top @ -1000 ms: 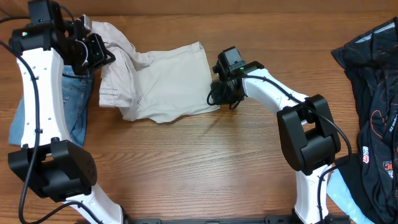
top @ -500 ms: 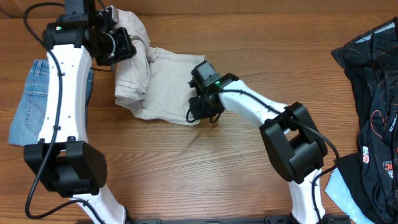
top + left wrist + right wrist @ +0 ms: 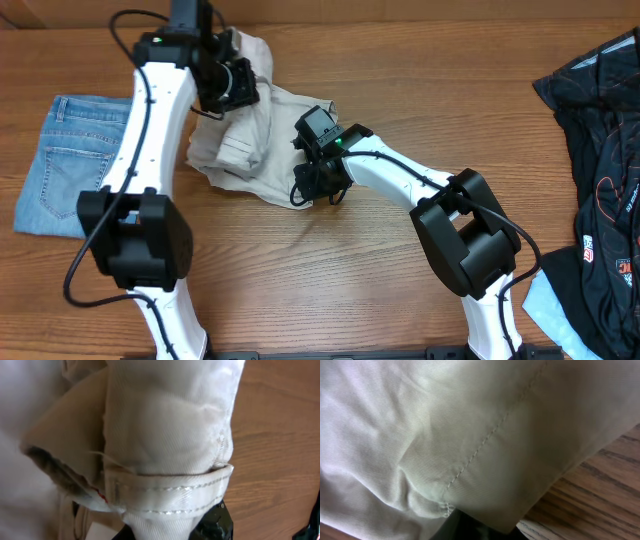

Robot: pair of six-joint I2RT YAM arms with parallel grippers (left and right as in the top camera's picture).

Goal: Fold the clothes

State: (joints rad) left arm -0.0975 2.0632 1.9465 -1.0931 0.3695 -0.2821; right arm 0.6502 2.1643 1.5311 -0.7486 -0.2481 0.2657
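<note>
The clothes, pale cream shorts (image 3: 243, 150), lie bunched on the wooden table left of centre. My left gripper (image 3: 228, 88) is at their upper edge, just opening to let go of a fold of stitched band (image 3: 170, 492) that fills the left wrist view and comes out from between the jaws. At the shorts' right edge sits my right gripper (image 3: 318, 180), shut on the hem. A stitched seam (image 3: 485, 442) and cream cloth drape over its dark fingers (image 3: 470, 527) in the right wrist view.
Folded light-blue jeans (image 3: 70, 160) lie flat at the left edge. A black garment with orange-white print (image 3: 600, 140) covers the far right. Something pale blue (image 3: 545, 300) shows by the right arm's base. Bare wood (image 3: 330, 280) runs along the front.
My left gripper has carried the shorts' top edge to the right, off the jeans. My right gripper has drawn the hem leftward. The shorts are now much more bunched.
</note>
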